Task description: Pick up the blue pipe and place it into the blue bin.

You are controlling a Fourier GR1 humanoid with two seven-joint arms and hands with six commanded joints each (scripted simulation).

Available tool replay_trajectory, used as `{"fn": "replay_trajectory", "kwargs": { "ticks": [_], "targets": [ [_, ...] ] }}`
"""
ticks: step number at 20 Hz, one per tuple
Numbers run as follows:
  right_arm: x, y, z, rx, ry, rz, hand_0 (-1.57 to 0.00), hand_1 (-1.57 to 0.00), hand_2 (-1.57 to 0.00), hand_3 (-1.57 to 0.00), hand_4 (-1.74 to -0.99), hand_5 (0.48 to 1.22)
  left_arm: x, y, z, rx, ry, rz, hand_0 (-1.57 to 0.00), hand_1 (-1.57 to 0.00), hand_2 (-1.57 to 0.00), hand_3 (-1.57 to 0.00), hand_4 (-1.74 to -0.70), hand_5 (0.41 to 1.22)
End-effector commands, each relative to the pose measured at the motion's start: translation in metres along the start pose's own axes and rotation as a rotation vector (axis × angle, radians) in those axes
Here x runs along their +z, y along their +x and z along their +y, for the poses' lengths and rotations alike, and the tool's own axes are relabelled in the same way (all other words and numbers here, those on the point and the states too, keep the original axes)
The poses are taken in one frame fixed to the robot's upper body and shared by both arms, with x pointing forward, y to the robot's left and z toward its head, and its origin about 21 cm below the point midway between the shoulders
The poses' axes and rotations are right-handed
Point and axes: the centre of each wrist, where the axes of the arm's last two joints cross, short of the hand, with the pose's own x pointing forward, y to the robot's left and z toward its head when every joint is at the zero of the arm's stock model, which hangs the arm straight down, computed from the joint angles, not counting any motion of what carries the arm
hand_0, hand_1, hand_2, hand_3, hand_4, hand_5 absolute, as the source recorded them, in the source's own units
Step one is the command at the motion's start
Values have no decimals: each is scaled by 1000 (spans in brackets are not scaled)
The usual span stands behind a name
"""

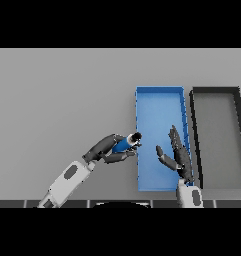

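2 hands: left hand (108,148) fingers clasp blue pipe (125,143) at blue bin (159,90) left edge; right hand (176,154) fingers straight.

Pipe (126,143) left of bin (159,93) (second bin (215,90) right, just beside)

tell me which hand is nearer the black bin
Right. The right hand hovers open over the blue bin, beside the black bin. The left hand holds the blue pipe at the blue bin's left edge.
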Motion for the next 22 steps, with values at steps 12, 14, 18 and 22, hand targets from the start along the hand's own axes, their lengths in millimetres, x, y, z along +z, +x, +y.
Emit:
{"fn": "replay_trajectory", "kwargs": {
  "ticks": [12,14,18,22],
  "targets": [
    [-36,113,-17,-121,618,-197,1,1,1,1,-1309,503,-3,3,0,-22,-13,-8,-1571,-1571,-1571,-1486,-1741,1221],
    [-44,125,-3,-78,699,-234,1,1,1,1,-1311,517,-2,1,3,-26,-14,1,-1571,-1571,-1571,-1484,-1741,1221],
    [-61,134,18,-27,798,-242,1,1,1,1,-1253,529,-3,2,0,-13,-32,-19,-1571,-1571,-1571,-1488,-1741,1221],
    [-72,148,44,-2,877,-256,1,1,1,1,-1227,532,-1,4,-1,9,-51,-31,-1571,-1571,-1571,-1532,-1741,1221]
  ]
}}
